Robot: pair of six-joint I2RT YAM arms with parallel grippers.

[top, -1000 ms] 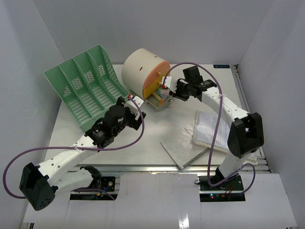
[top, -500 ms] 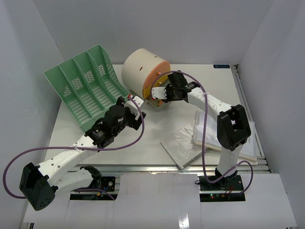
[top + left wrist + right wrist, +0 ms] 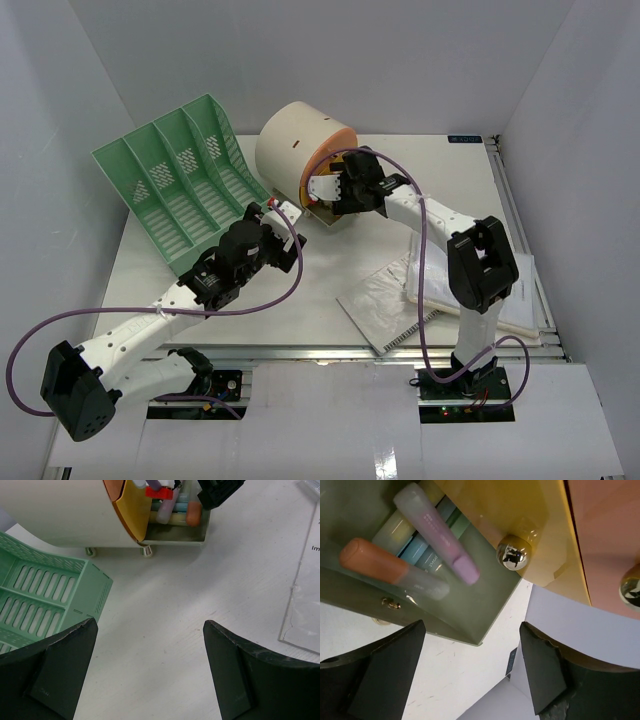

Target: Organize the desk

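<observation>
- Since a second ago the right arm has swung in from the right, so the right gripper now sits at the drawer unit's yellow face. The left arm has not moved.
- The right jaws are spread and hold nothing, hovering at the open drawer. They seem placed near its knob.
- The left gripper also gapes empty above the white desk, which lies under everything; it looks parked clear of the work.
- Counted: one drawer unit, one green rack with four slots, three brass knobs, at least four pens, and one pile of papers.
</observation>
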